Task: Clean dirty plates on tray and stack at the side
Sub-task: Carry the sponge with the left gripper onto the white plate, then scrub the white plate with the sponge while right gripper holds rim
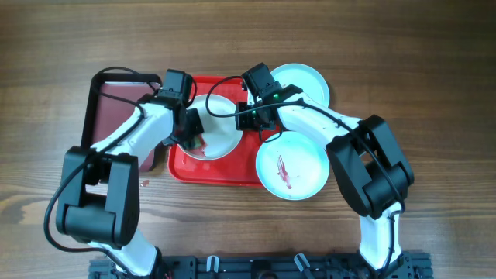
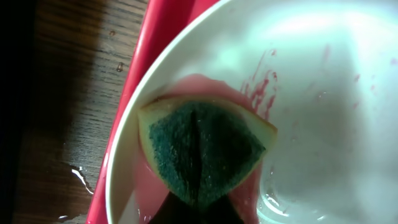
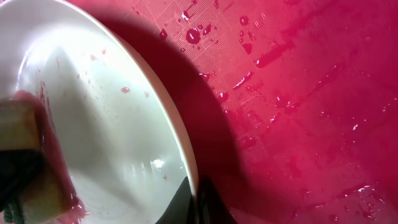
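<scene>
Left gripper (image 2: pixel 198 211) clamps folded green sponge (image 2: pixel 199 149); right gripper (image 3: pixel 198 205) pinches rigid, wet, likely slippery round white plate (image 3: pixel 112 124) at its rim.

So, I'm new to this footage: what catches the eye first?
The bright red tray mid-table, holding a white plate smeared red. The left gripper presses a green-faced sponge into it while the right gripper pinches its rim. By the tray's right edge, a turquoise plate carries a red streak.
</scene>
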Tool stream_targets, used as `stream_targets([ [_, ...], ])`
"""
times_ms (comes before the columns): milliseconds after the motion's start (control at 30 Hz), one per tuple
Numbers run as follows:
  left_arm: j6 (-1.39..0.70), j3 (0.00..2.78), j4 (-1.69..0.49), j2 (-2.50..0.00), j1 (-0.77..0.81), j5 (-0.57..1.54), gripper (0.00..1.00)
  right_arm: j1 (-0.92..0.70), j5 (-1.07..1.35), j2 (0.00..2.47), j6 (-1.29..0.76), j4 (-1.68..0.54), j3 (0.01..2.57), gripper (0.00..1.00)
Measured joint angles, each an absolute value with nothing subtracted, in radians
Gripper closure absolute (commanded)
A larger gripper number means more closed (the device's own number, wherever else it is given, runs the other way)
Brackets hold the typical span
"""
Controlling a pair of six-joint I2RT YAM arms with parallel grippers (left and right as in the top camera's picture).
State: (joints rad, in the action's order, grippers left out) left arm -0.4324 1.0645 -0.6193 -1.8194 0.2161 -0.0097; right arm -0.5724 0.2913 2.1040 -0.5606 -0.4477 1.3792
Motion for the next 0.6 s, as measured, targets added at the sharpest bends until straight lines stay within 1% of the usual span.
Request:
stream_targets([
  [300,-0.45,1.051,-0.491,-1.821,0.358,0.014,0.96,-0.562,0.292,2.104,-0.56,-0.451,1.379,0.96],
  [600,-0.521,1.048,-0.325,-1.861,0.339,0.053,0.96,-0.559,0.292,2.104,-0.56,-0.456,1.381,0.96],
])
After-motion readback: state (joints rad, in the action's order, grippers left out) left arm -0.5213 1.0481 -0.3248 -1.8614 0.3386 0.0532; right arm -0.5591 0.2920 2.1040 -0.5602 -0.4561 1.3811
